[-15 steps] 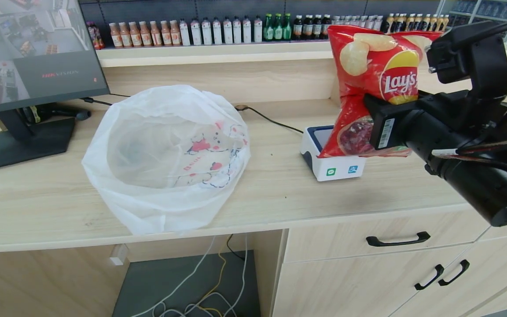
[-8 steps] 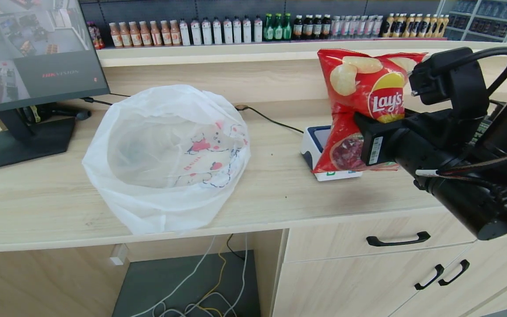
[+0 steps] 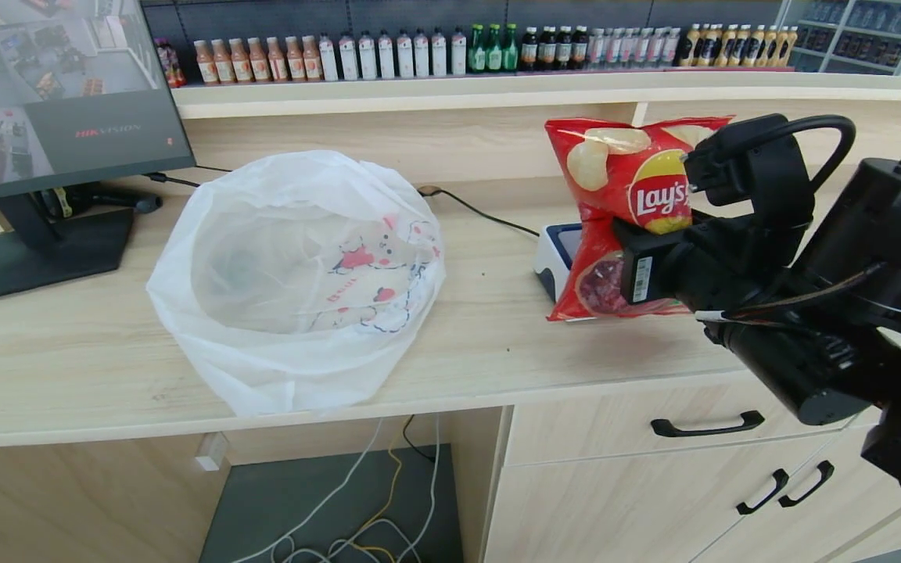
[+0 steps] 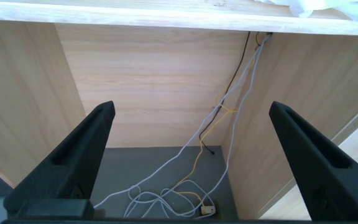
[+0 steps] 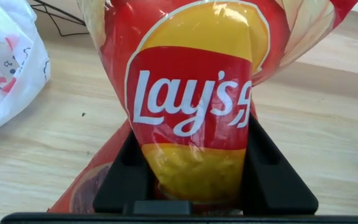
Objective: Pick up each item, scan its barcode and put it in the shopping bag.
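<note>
Head view: over 1 second the chip bag (image 3: 615, 195) drops lower and slides left. Now it hangs right over the scanner (image 3: 551, 252) on the counter (image 3: 497, 336), pinched in the right claw (image 3: 646, 234). Looks like the scan step, shopping bag (image 3: 294, 274) next.

Left wrist: left claw (image 4: 191, 112) gapes wide apart below the counter.

Right wrist: that claw squeezes the bag's middle.

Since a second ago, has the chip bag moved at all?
Yes. The chip bag, shut in the right hand, has dropped from in front of the bottle shelf to below its edge. It has also shifted to the robot's left, covering more of the scanner.
</note>
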Robot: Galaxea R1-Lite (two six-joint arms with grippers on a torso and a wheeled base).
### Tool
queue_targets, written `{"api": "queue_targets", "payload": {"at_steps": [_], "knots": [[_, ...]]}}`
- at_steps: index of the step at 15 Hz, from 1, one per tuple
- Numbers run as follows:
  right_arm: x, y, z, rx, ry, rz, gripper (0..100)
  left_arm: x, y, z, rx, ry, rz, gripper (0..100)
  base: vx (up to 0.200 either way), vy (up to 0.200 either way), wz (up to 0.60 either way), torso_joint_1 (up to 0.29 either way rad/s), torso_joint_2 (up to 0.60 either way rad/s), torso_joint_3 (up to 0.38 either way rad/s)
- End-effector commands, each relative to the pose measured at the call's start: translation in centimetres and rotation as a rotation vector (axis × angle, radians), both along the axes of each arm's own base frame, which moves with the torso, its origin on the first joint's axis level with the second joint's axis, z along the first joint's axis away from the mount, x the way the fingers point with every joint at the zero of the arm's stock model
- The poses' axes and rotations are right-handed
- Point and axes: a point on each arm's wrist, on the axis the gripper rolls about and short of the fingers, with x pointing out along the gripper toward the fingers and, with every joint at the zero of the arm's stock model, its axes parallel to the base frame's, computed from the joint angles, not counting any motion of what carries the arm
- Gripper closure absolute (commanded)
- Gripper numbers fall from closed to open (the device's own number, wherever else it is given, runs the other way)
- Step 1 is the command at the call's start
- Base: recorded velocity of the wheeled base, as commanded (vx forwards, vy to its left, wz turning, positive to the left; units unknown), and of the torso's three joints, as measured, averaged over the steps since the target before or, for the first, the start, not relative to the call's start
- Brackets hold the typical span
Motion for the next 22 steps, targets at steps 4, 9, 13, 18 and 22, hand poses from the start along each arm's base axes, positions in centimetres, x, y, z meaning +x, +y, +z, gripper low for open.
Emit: {"api": "queue_targets", "payload": {"at_steps": [4,9,13,18,22], "knots": [[1.7,0.4,-0.3,-0.006,0.008,-0.022,100,0.0,0.0,0.0,0.000,0.000,0.000,0,0.000,0.000,0.00,0.000,0.00,0.000],[1.9,0.5,-0.4,-0.006,0.008,-0.024,100,0.0,0.0,0.0,0.000,0.000,0.001,0,0.000,0.000,0.00,0.000,0.00,0.000],[2.0,0.6,-0.1,-0.001,0.001,-0.022,100,0.0,0.0,0.0,0.000,0.000,0.001,0,0.000,0.000,0.00,0.000,0.00,0.000],[1.7,0.7,0.5,0.010,-0.015,-0.016,100,0.0,0.0,0.0,0.000,0.000,0.000,0,0.000,0.000,0.00,0.000,0.00,0.000],[1.3,0.5,1.1,0.018,-0.030,-0.014,100,0.0,0.0,0.0,0.000,0.000,0.000,0,0.000,0.000,0.00,0.000,0.00,0.000]]}}
